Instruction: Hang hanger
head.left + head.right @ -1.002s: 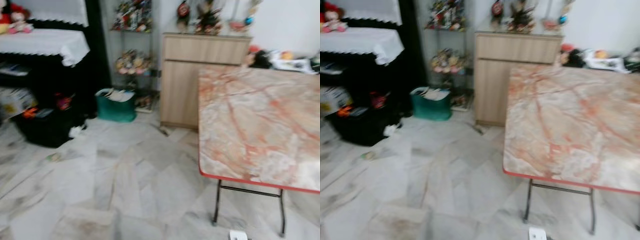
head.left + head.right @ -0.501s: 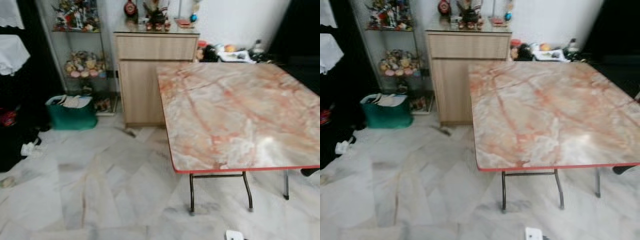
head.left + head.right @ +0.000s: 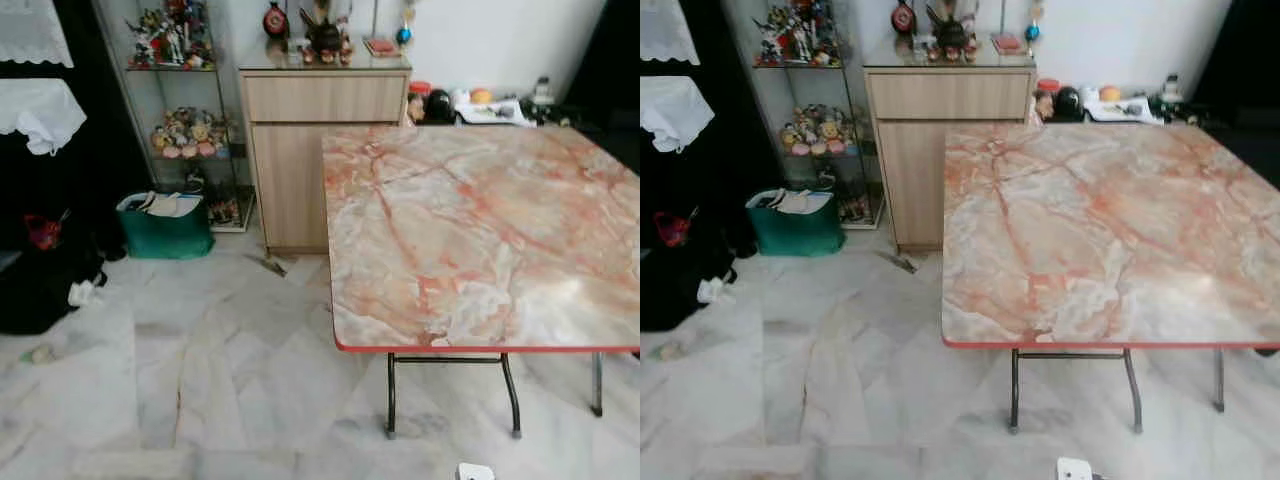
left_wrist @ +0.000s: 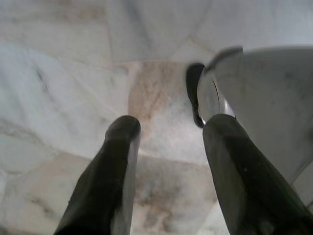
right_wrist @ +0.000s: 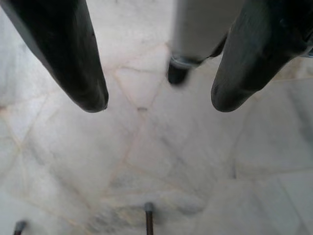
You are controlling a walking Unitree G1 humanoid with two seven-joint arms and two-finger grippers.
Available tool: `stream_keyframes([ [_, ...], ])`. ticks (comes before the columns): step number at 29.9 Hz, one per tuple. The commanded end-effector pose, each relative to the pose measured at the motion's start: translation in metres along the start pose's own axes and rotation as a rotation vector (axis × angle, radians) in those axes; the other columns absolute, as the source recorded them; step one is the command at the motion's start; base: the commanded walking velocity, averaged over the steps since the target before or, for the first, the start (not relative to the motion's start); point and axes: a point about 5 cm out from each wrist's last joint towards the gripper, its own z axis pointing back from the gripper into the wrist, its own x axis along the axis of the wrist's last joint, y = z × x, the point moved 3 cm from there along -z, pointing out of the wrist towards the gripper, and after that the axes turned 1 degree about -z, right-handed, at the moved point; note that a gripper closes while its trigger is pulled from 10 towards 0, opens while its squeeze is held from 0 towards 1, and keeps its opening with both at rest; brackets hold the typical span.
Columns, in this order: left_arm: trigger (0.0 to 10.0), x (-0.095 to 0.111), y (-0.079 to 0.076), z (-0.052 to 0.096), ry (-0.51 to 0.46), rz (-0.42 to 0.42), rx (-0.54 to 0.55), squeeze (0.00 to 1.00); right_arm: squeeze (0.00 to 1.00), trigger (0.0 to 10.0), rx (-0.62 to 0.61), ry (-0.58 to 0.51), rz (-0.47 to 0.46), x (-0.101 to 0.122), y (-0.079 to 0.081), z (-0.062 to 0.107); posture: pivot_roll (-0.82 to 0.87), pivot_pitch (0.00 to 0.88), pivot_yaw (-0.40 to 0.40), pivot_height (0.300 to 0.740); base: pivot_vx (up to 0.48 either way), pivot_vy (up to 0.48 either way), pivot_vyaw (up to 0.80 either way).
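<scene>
One marble-patterned folding table (image 3: pixel 480 230) is standing beside one wooden cabinet (image 3: pixel 320 140) and one green bin (image 3: pixel 165 225). Left gripper (image 4: pixel 168 129) and right gripper (image 5: pixel 159 103) are hanging spread, empty, over the marble floor (image 3: pixel 200 370).

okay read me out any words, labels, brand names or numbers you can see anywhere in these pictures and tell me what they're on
No text here can be read.
Round red clock on the wooden cabinet: its face is too small to read.
Red item on the cabinet top: any print is too blurred.
Papers in the green bin: too small to tell.
Marble-pattern table: no lettering visible.
Left gripper and right gripper: no markings visible.
</scene>
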Motion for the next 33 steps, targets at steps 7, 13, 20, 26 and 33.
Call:
stream_keyframes([
  [7,10.0,0.0599,-0.0071,0.0003,-0.255,0.186,0.009,0.0,0.0,10.0,0.063,-0.141,-0.151,0.0354,0.0015,0.0007,0.26,0.0,-0.078,0.74,0.0,-0.48,0.0],
  [13,10.0,0.0629,-0.0082,0.0003,-0.261,0.187,0.005,0.0,0.0,10.0,0.062,-0.15,-0.159,0.0374,0.0017,0.0008,0.25,0.0,-0.079,0.74,0.0,-0.48,0.0],
  [20,10.0,0.0598,-0.0071,0.0003,-0.256,0.193,0.006,0.0,0.0,10.0,0.064,-0.157,-0.167,0.0389,0.003,0.0008,0.25,0.0,-0.074,0.74,0.0,-0.48,0.0],
  [26,10.0,0.0559,-0.0046,0.0004,-0.248,0.192,0.011,0.0,0.0,10.0,0.063,-0.159,-0.175,0.0394,0.0045,0.0007,0.24,0.0,-0.068,0.74,0.0,-0.48,0.0],
  [33,10.0,0.0568,-0.0041,0.0005,-0.249,0.186,0.009,0.0,0.0,10.0,0.063,-0.158,-0.175,0.0397,0.0058,0.0005,0.24,0.0,-0.065,0.74,0.0,-0.48,0.0],
])
